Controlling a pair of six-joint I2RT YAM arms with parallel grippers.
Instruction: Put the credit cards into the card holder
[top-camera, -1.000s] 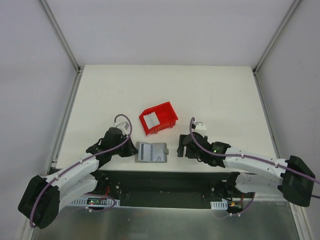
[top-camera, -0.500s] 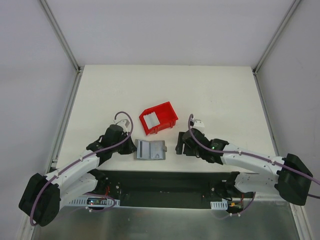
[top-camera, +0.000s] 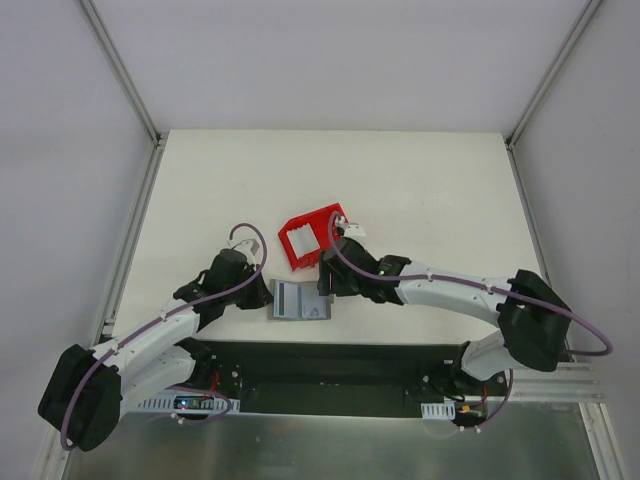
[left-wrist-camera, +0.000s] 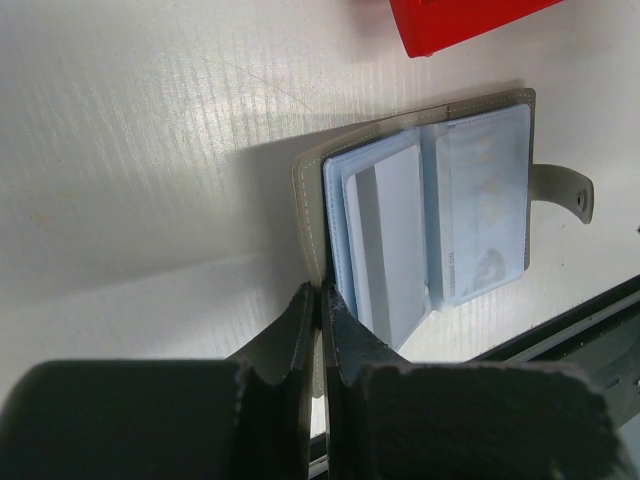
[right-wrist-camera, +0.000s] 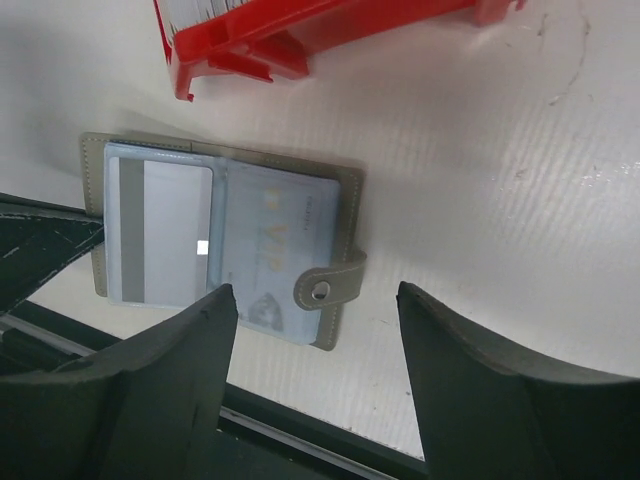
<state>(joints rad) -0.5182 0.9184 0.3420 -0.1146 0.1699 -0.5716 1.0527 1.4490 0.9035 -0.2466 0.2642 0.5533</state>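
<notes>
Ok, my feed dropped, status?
Left tool shut on wallet edge. Right tool open over strap. Card in bin. Nothing blocking.

Grey card holder (right-wrist-camera: 346, 214), red bin (right-wrist-camera: 330, 22)

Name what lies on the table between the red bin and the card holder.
Only bare table separates red bin and card holder; the right wrist view shows it.

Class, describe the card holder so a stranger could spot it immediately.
Find the near edge of the white table, beside the red bin. The card holder lies open there: flat, grey, with pale blue slots and a snap tab, unlike the boxy red bin.
</notes>
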